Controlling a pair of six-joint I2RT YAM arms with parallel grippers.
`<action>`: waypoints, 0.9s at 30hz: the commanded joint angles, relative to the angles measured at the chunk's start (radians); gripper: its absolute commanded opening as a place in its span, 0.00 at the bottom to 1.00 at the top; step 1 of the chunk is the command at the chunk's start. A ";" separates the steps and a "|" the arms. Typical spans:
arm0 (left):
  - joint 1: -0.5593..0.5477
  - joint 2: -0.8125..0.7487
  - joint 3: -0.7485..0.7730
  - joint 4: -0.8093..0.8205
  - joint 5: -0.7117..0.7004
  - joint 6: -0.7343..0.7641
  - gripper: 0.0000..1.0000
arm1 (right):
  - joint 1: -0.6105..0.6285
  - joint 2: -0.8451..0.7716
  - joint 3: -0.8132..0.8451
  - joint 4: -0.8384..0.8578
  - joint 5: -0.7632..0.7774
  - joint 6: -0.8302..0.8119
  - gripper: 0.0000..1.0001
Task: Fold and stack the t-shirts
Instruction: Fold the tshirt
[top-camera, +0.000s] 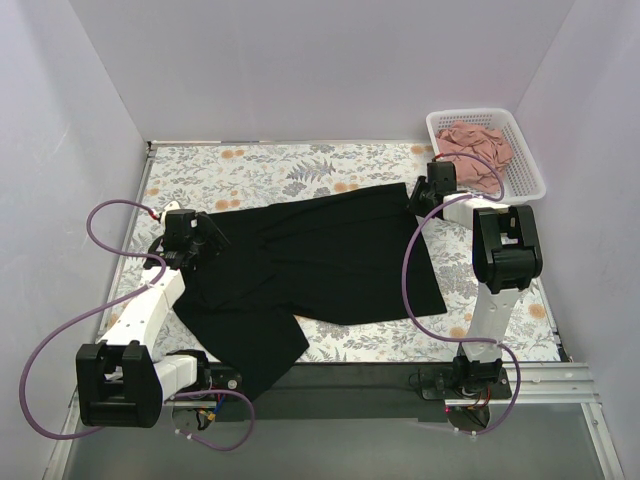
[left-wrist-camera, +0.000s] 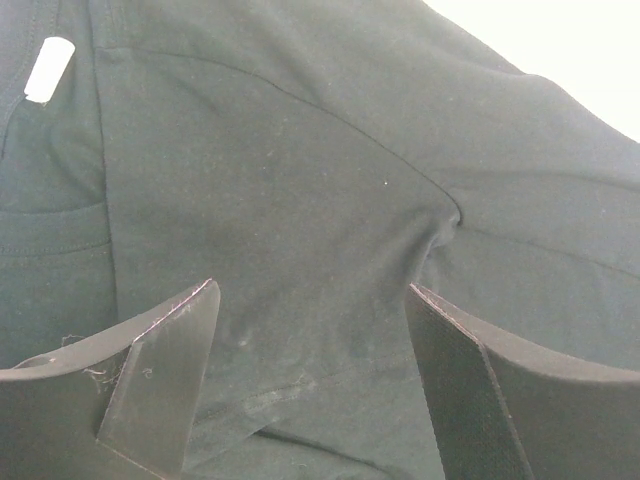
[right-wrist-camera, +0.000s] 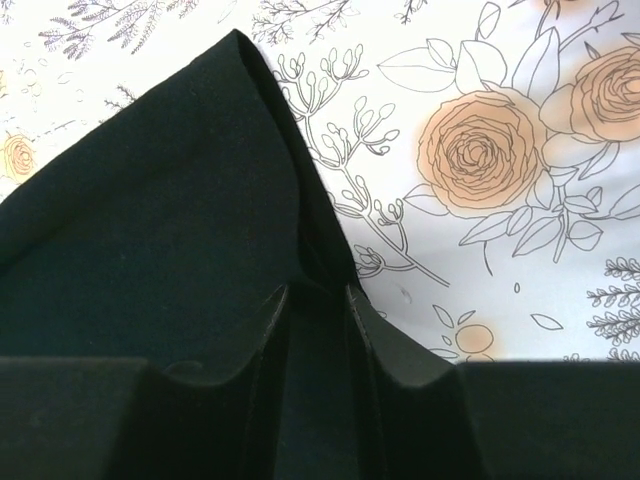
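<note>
The black t-shirt (top-camera: 320, 260) lies spread on the bench (top-camera: 280, 165).
The left tool (left-wrist-camera: 310, 300) hangs wide open just above its cloth, holding nothing; the right tool (right-wrist-camera: 318, 295) is nearly closed at its far right corner. Just beyond the right tool, the pink t-shirt (top-camera: 478, 148) lies bunched in a white basket (top-camera: 528, 160).

Plain white walls (top-camera: 300, 70), floral-print tabletop (top-camera: 280, 170), dark rail (top-camera: 350, 385) at near edge, even light
</note>
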 joint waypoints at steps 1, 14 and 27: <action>-0.004 -0.007 0.003 0.010 0.007 0.014 0.74 | -0.002 0.021 0.037 0.030 -0.013 0.004 0.32; -0.004 0.000 0.001 0.010 0.001 0.015 0.73 | -0.002 -0.053 0.034 0.012 0.013 -0.047 0.04; -0.004 -0.006 -0.002 0.009 0.004 0.020 0.73 | -0.004 -0.028 0.086 -0.034 -0.044 -0.067 0.19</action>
